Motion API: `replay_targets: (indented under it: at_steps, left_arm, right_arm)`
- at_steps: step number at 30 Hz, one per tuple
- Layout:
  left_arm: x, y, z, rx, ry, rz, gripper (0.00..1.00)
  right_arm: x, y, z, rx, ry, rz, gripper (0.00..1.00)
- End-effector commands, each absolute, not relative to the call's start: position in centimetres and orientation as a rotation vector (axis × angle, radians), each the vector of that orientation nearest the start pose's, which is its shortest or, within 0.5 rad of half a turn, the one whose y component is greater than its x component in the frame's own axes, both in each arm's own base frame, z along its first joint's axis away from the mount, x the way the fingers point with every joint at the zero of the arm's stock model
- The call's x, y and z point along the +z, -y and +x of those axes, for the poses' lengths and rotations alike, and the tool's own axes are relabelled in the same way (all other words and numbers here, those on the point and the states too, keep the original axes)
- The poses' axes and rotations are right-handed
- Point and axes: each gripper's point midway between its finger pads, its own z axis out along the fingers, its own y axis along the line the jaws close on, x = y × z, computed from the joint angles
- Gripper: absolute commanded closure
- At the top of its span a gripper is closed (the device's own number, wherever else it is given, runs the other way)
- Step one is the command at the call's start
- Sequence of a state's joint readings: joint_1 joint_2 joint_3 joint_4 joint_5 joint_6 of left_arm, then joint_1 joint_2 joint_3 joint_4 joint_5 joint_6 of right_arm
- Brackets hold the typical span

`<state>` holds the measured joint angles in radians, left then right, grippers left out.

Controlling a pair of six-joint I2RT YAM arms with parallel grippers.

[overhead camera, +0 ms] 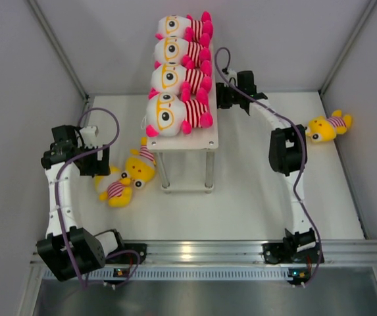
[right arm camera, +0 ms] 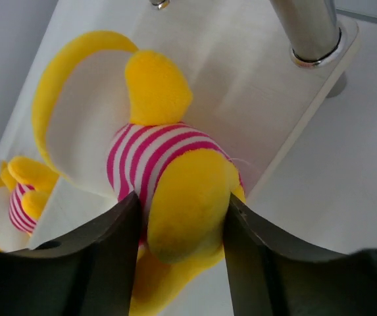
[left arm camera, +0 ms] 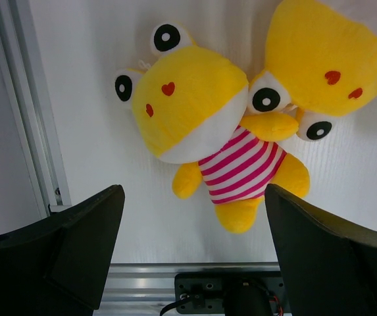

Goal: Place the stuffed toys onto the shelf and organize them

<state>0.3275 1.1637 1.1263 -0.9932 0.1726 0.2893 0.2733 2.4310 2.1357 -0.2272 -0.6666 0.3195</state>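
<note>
Top external, left to right: left gripper (left arm camera: 193, 197) gapes above two yellow toys (overhead camera: 127, 179) on the table (overhead camera: 254, 197); four white-headed toys (overhead camera: 175, 115) line the shelf (overhead camera: 213, 135) top; right gripper (right arm camera: 181, 201), half hidden beside it, pinches a striped yellow toy (right arm camera: 168, 151) over the lower board; a lone yellow toy (overhead camera: 326, 126) lies far right.

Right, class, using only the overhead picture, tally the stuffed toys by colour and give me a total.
white-headed toys: 4, all on top of the shelf
yellow toys: 3, all on the table
Total: 7
The shelf's lower tier is hidden from above.
</note>
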Motion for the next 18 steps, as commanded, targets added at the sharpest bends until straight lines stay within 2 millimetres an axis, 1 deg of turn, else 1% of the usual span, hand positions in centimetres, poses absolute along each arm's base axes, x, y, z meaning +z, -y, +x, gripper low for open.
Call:
replay_targets:
  at_steps: [1,3,5,6,7,8,9,10,11,12,13,14,15,16,18]
  left_arm:
    - [19.0,-6.8,26.3,0.010,-2.501,0.008,0.07]
    - [19.0,-6.8,26.3,0.008,-2.502,0.006,0.07]
    - [19.0,-6.7,26.3,0.005,-2.497,0.011,0.07]
    - [19.0,-6.7,26.2,0.002,-2.499,0.009,0.07]
    - [19.0,-6.7,26.3,0.001,-2.497,0.012,0.07]
    - [19.0,-6.7,26.3,0.000,-2.498,0.012,0.07]
    - [18.9,-6.7,26.3,0.000,-2.500,0.013,0.07]
    - [18.9,-6.7,26.2,0.000,-2.501,0.013,0.07]
    - [18.9,-6.7,26.2,0.001,-2.500,0.015,0.07]
    - [18.9,-6.7,26.2,0.003,-2.500,0.017,0.07]
    - [18.9,-6.7,26.2,0.003,-2.501,0.016,0.07]
    - [18.8,-6.8,26.2,0.003,-2.503,0.014,0.07]
    - [18.8,-6.7,26.2,0.000,-2.505,0.018,0.07]
    - [18.7,-6.7,26.3,0.000,-2.505,0.018,0.07]
    - [18.6,-6.7,26.2,-0.004,-2.511,0.016,0.07]
  right_arm:
    - [16.9,-30.8,58.0,0.998,-2.002,-0.432,0.47]
    - [16.3,-30.1,58.8,0.948,-2.026,-0.366,0.37]
    - [16.9,-29.2,59.6,0.918,-2.016,-0.312,0.35]
    - [16.9,-29.0,59.6,0.931,-2.025,-0.272,0.34]
    - [17.8,-28.5,59.7,0.932,-2.012,-0.255,0.33]
    - [18.1,-28.4,59.5,0.943,-2.008,-0.252,0.33]
    - [17.9,-28.2,59.3,0.948,-2.012,-0.253,0.33]
    - [19.2,-28.1,58.9,0.950,-1.993,-0.262,0.32]
    - [19.8,-28.1,58.5,0.960,-1.986,-0.276,0.32]
    - [19.5,-28.1,58.0,0.969,-1.999,-0.273,0.32]
    - [21.2,-28.0,57.5,0.975,-1.970,-0.280,0.31]
    - [21.7,-27.9,57.2,0.977,-1.961,-0.282,0.31]
    - [21.2,-27.8,56.7,0.982,-1.975,-0.276,0.30]
    - [22.6,-27.8,56.3,0.984,-1.944,-0.286,0.30]
    - [22.3,-27.5,55.7,0.977,-1.955,-0.290,0.29]
